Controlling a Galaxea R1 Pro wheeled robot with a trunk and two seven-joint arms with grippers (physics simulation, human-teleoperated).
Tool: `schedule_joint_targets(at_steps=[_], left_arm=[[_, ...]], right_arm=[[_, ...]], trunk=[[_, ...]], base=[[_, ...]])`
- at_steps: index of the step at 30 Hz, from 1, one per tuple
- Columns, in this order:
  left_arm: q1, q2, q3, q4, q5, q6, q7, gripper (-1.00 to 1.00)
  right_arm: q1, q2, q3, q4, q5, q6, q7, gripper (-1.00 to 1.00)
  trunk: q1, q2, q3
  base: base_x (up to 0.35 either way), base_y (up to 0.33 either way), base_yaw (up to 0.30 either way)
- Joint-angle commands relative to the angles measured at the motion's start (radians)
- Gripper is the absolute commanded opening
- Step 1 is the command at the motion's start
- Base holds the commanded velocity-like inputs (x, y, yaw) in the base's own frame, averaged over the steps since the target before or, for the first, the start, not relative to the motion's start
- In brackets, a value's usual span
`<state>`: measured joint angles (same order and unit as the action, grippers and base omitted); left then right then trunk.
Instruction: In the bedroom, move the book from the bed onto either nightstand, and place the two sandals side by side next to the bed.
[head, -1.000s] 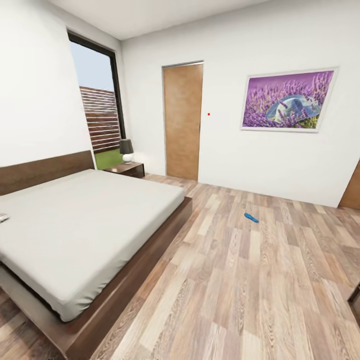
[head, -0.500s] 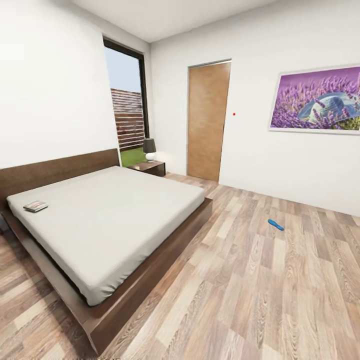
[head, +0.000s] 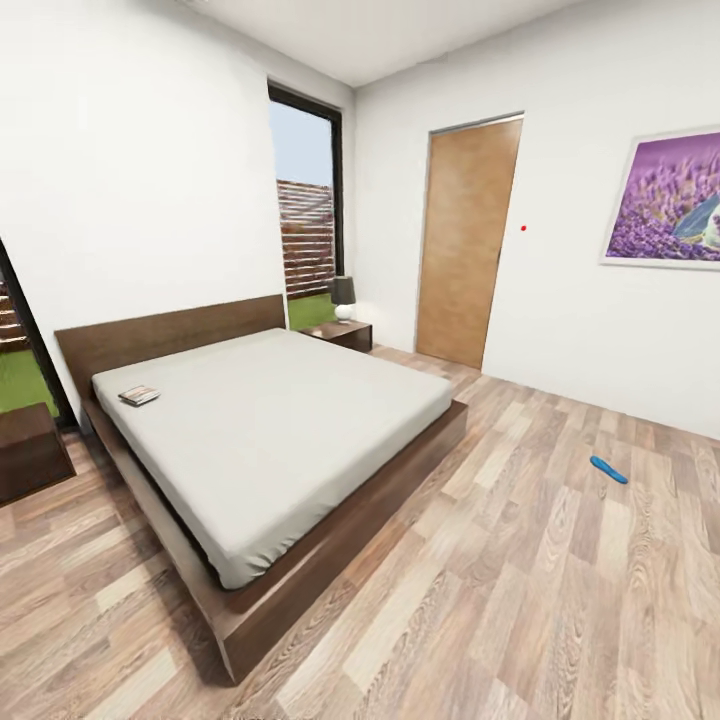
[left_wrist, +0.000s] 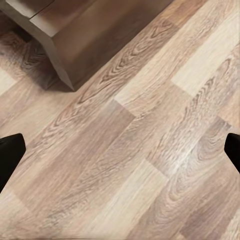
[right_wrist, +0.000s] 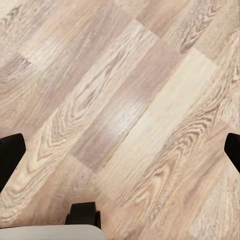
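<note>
The book (head: 139, 395) lies on the bed (head: 280, 420) near the headboard, on the side away from the window (head: 310, 215). One nightstand (head: 342, 333) with a lamp (head: 343, 296) stands by that window; another (head: 30, 450) sits at the bed's opposite side. A blue sandal (head: 608, 469) lies on the floor (head: 520, 600), well apart from the bed. Both the left gripper (left_wrist: 120, 150) and right gripper (right_wrist: 120, 150) hang over bare planks, fingers spread wide, empty.

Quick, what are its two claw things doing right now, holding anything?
Left end effector: open, holding nothing, over the floor.
Right end effector: open, holding nothing, over the floor.
</note>
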<state>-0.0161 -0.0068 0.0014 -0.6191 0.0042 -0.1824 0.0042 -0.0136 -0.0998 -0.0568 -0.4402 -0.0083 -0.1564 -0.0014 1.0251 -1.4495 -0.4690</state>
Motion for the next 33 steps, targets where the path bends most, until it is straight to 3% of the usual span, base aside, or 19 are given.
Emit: schedule_joint_targets(at_steps=[1, 33], left_arm=[[-0.001, 0.000, 0.000, 0.001, 0.000, -0.003, 0.000, 1.00], [-0.001, -0.001, 0.000, 0.001, 0.002, -0.003, 0.000, 1.00]], right_arm=[[0.000, 0.000, -0.001, 0.000, -0.001, -0.003, 0.000, 1.00], [0.000, 0.000, -0.001, 0.001, -0.001, -0.003, 0.000, 1.00]], trunk=[[0.000, -0.001, -0.001], [0.000, -0.001, -0.001]], base=[[0.000, 0.000, 0.293], [0.000, 0.000, 0.293]])
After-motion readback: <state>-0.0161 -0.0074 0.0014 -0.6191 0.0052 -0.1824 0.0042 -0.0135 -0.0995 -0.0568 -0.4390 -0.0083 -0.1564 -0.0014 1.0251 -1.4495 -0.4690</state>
